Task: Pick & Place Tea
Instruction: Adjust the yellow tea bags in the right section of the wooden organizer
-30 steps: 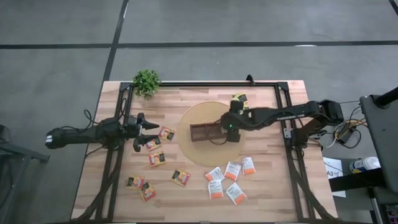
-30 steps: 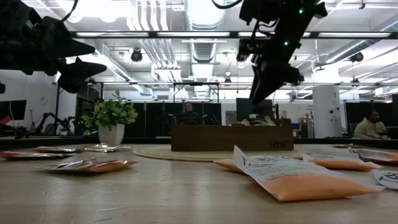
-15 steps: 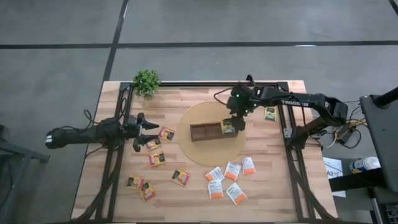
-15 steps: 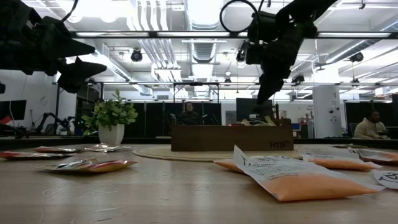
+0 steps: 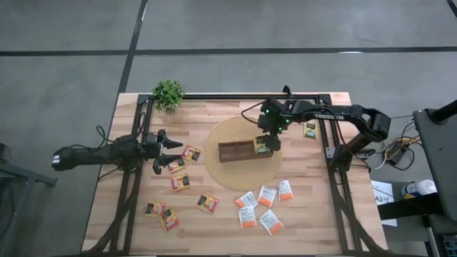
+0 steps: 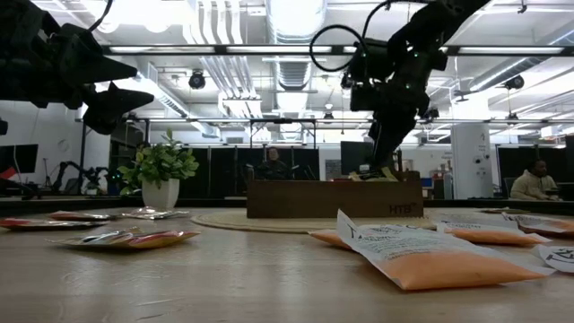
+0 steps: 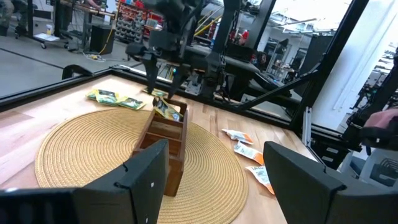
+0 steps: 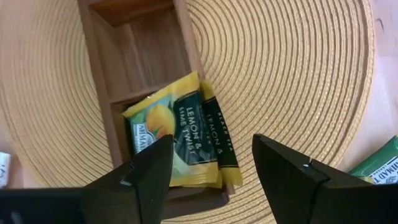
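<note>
While the right tool (image 5: 266, 140) hangs released above two green-yellow sachets (image 8: 180, 134) in the box (image 5: 241, 150); left tool (image 5: 166, 151) waits, spread.

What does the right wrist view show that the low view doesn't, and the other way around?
Only the right wrist view shows inside the wooden box: two green-yellow sachets lie in its end compartment, the next compartment bare, with the open right gripper above. Only the low view shows the potted plant, the white-orange sachets up front, the left gripper raised open, and people in the room behind. Both show the box on the woven mat.
</note>
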